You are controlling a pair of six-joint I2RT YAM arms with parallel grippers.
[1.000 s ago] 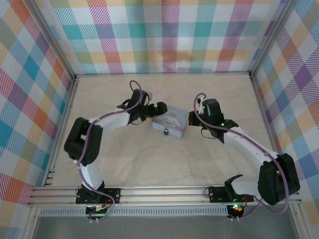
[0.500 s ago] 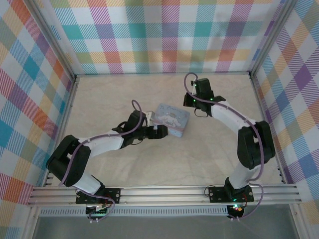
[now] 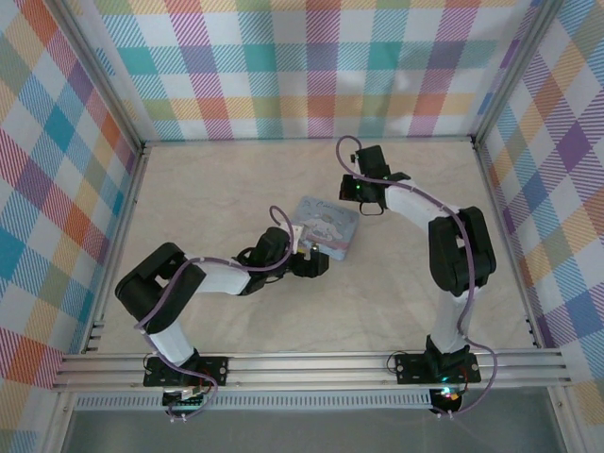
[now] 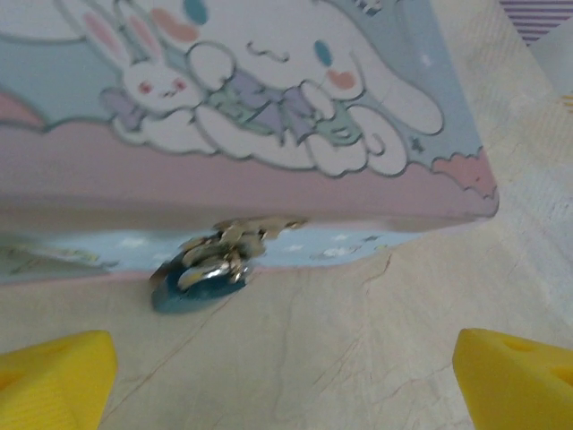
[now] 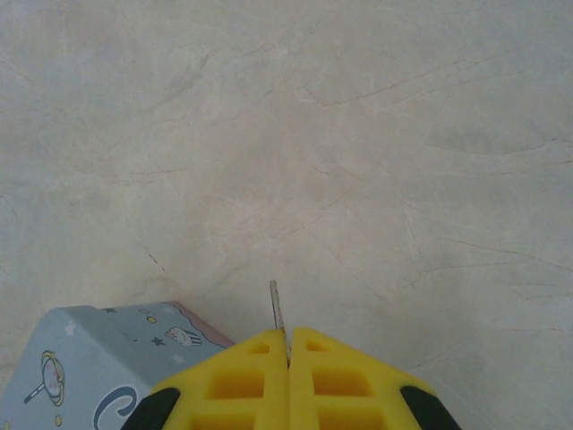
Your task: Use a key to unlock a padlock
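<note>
The padlock (image 4: 200, 273), a tiny dark blue lock with a silver shackle, hangs at the middle of the front side of the pale-blue cartoon tin box (image 4: 269, 170) (image 3: 327, 223). My left gripper (image 4: 286, 387) (image 3: 309, 253) faces it low over the table, open, with the yellow fingertips (image 4: 55, 376) wide apart and nothing between them. My right gripper (image 5: 288, 345) (image 3: 363, 195) is at the box's far right corner, shut on the key (image 5: 277, 309), whose thin metal blade sticks out ahead of the pads. A corner of the box (image 5: 94, 358) shows beside it.
The box stands mid-table on a pale marbled surface (image 3: 236, 189). Plaid walls (image 3: 311, 66) close in the back and both sides. The left arm's forearm (image 3: 222, 274) lies low in front of the box, to its left.
The left arm swung from the box's left side round to its front, its jaws staying wide. The right arm pulled back from the box's right side to the far right corner, still shut.
</note>
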